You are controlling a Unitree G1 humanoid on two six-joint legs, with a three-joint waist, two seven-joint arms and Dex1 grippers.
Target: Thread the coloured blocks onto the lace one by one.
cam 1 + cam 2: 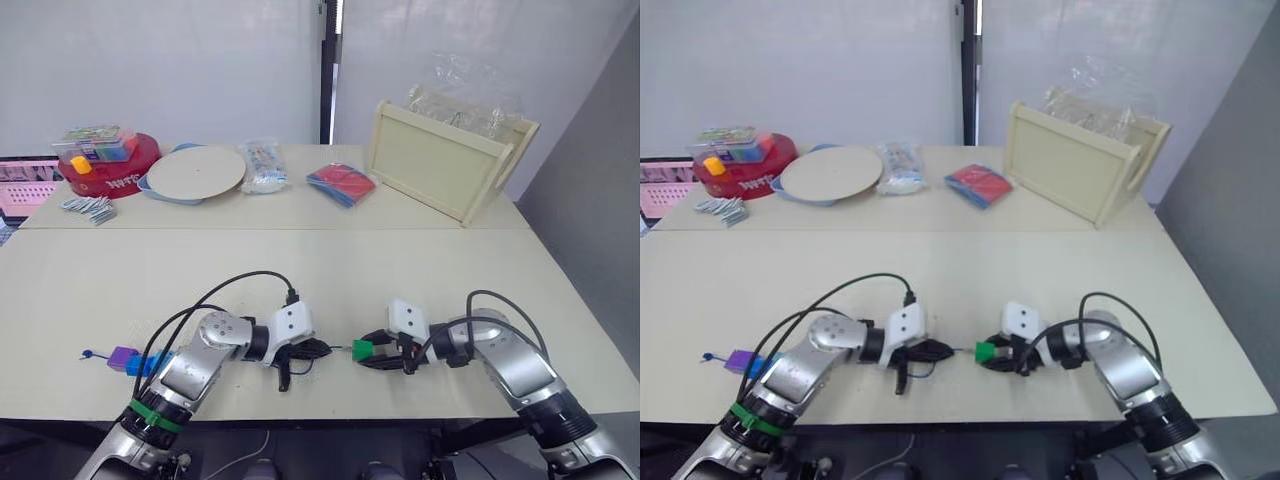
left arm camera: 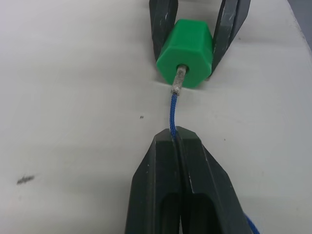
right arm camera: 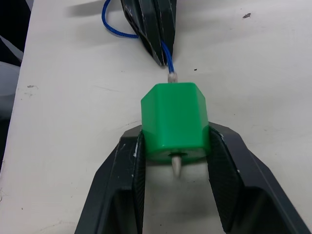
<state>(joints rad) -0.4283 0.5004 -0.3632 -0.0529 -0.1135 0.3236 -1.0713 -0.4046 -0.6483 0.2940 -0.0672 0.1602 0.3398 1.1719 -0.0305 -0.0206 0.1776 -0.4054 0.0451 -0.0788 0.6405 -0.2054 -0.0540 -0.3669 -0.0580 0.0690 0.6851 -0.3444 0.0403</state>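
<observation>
In the left eye view, the two arms meet low over the near middle of the counter [image 1: 300, 270]. The left gripper [image 1: 300, 352] points right, the right gripper [image 1: 372, 352] points left, and the green block [image 1: 362, 349] sits between them. Far to the left, a purple block [image 1: 123, 356] and a blue block [image 1: 142, 365] lie together near the counter's near edge, seemingly already on the lace, whose knotted end [image 1: 88, 354] shows just left of them.

In the left wrist view, the left gripper's fingers [image 2: 161, 170] are clenched on the lace [image 2: 172, 109] a short way behind its pale stiff tip [image 2: 178, 82]. The tip is entering the hole in the green block's near face, and the cord runs straight from fingers to hole.

In the right wrist view, the right gripper's fingers [image 3: 222, 165] are grasping the green block on two opposite sides, holding it just above the counter. The pale tip pokes out of the block's right-hand face, between the fingers.

By my judgement the threading of this block is half done. To finish well, the right gripper should hold the block steady and level while the left feeds more cord along the hole's axis. The tip emerges inside the right gripper's grasp, so a careful regrasp is probably needed to pull it through. Bending the cord would likely jam it.
</observation>
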